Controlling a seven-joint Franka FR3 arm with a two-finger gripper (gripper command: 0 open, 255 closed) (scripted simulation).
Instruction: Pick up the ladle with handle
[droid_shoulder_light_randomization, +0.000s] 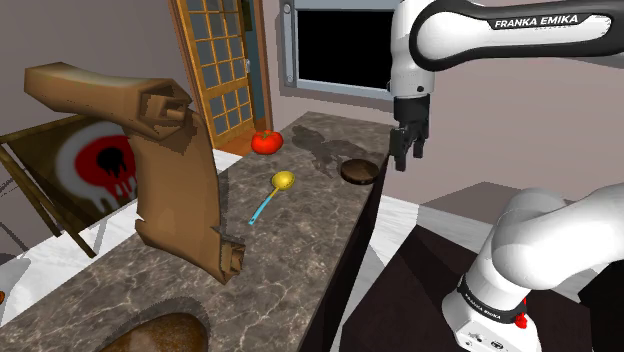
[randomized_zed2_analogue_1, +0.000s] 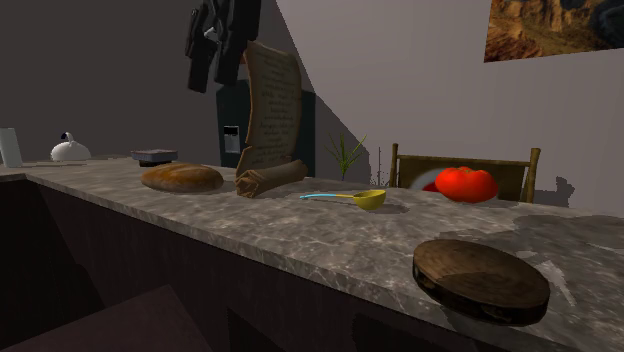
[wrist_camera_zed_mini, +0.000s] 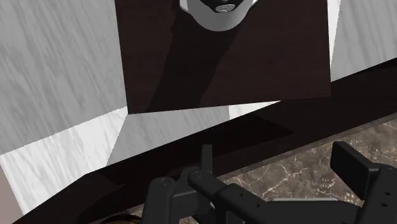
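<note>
- High over the table (droid_shoulder_light_randomization: 300, 262) edge, right of centre in the shoulder view: tool (droid_shoulder_light_randomization: 408, 158), fingers apart, clasping nothing.
- Pointed down, near a dark round dish (droid_shoulder_light_randomization: 360, 172) and well apart from the ladle (droid_shoulder_light_randomization: 272, 194); probably at the very start, with no reach begun.
- At mid-frame in that view: ladle flat on the table, yellow bowl toward the upper right, pale blue handle running to the lower left.
- Bare stone all round it, so likely easy to come at from above, closing across the thin handle.
- Beyond the ladle, toward the upper middle: a red tomato (droid_shoulder_light_randomization: 266, 141).
- To the left: a tall brown scroll (droid_shoulder_light_randomization: 170, 175), upright, worth minding on any swing that way.
- At the lower left edge: a loaf (droid_shoulder_light_randomization: 150, 335).
- Surface: dark veined stone top over dark fronts; pale floor (droid_shoulder_light_randomization: 398, 213) between table and stand (droid_shoulder_light_randomization: 440, 270).
- Room: grey walls, a glazed wooden door (droid_shoulder_light_randomization: 215, 70) at upper middle, a window (droid_shoulder_light_randomization: 340, 50) with a black area beyond.
</note>
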